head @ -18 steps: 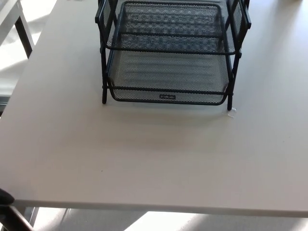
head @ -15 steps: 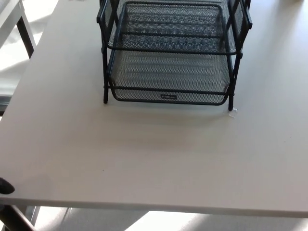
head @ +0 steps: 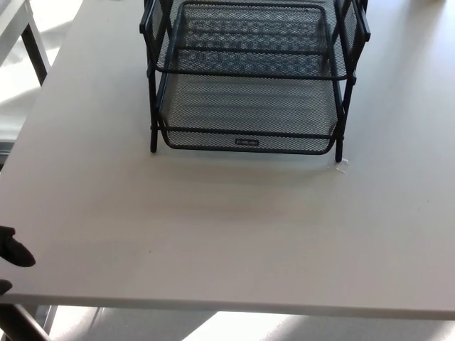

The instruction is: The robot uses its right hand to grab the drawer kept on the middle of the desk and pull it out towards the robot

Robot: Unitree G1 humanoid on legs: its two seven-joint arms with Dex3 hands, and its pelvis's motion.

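A: Where was your drawer (head: pixel 247 121), and how would it have handled?

B: It sat mid-worktop (head: pixel 227 227), lowest tray of a black wire-mesh rack (head: pixel 153 78): probably light, stiff, open-weave. You would have hooked its front rim by the small label.

A: And your fingers?

B: Your right hand was out of view. Your left hand (head: pixel 14 252) showed only as a dark tip, well short of the drawer; its state could not be told. Pale, bare surface lay between.

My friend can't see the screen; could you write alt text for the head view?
A black wire-mesh stacking tray rack stands at the far middle of a pale grey desk, its lower tray not yet pulled out. Only a sliver of the robot's left hand shows at the near left edge.
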